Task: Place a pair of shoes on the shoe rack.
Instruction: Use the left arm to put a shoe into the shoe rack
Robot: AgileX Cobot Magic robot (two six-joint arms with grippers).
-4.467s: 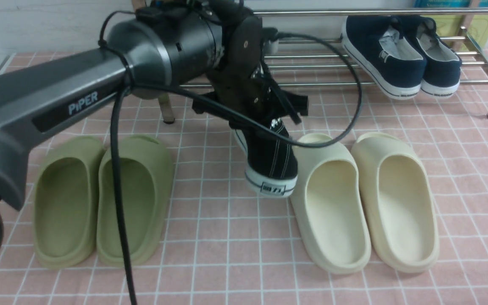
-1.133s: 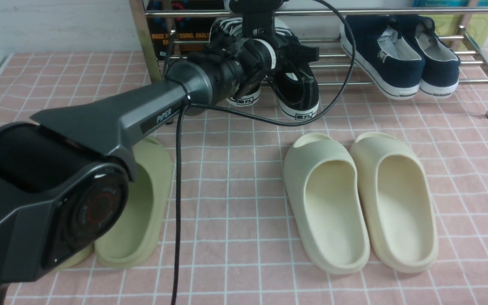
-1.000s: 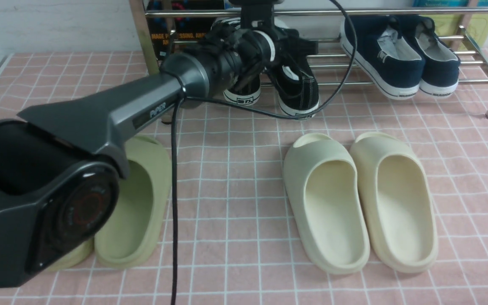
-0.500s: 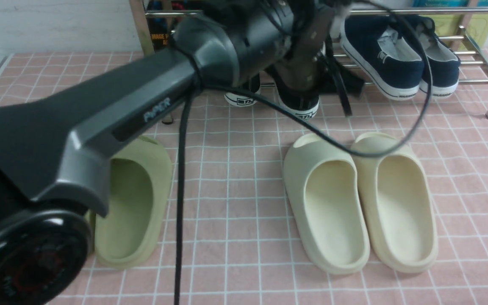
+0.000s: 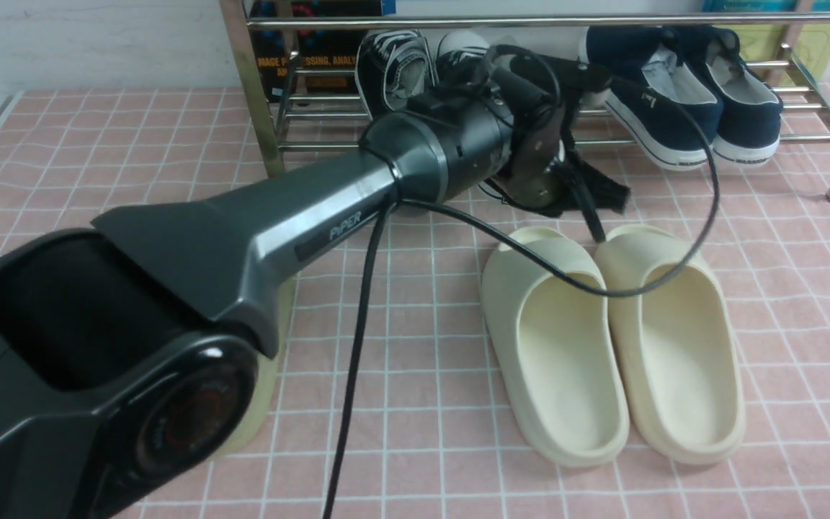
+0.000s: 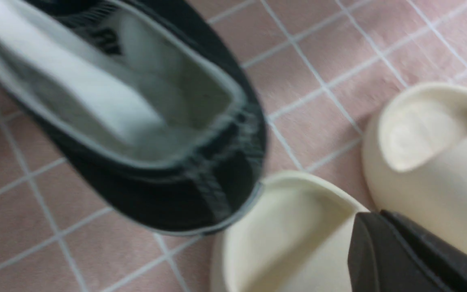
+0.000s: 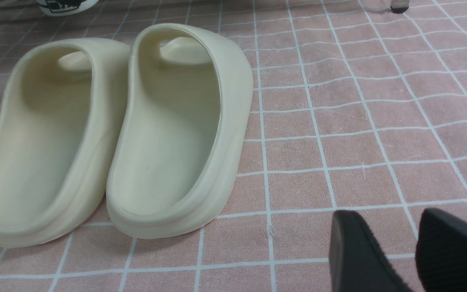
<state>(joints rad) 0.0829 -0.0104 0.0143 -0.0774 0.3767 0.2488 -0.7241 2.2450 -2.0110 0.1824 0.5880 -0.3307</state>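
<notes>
Front view: the dark grey left arm [image 5: 256, 231] stretches from lower left toward the shiny chrome tube shoe rack [image 5: 251, 94], covering most of a pale green foam slide [image 5: 269, 382] on the pink tiled floor [image 5: 422, 324]. The pair of black canvas sneakers [image 5: 404, 72] sits on the rack's lower bars, side by side, left of the rack's middle. The left one shows its white laces and opening. Of the right one only the white toe cap [image 5: 460, 47] shows, the rest being behind the wrist. Both long axes run front to back, toes raised toward the wall, heels toward the camera. The left gripper [image 5: 609, 213] hangs just in front of the rack, right of the sneakers and above the toes of the two cream foam slides [image 5: 566, 346]. Its fingers are closed together, with nothing between them and no shoe touched. Left wrist view, blurred: heel and opening of one black sneaker over the floor, with both dark fingers closed together, clear of it. The two navy slip-on shoes [image 5: 681, 94] sit on the rack's right part, heels toward the camera. Right wrist view: the right gripper [image 7: 391, 219] is low over bare floor beside the cream slides, fingers parted with floor showing in the gap, holding nothing.
</notes>
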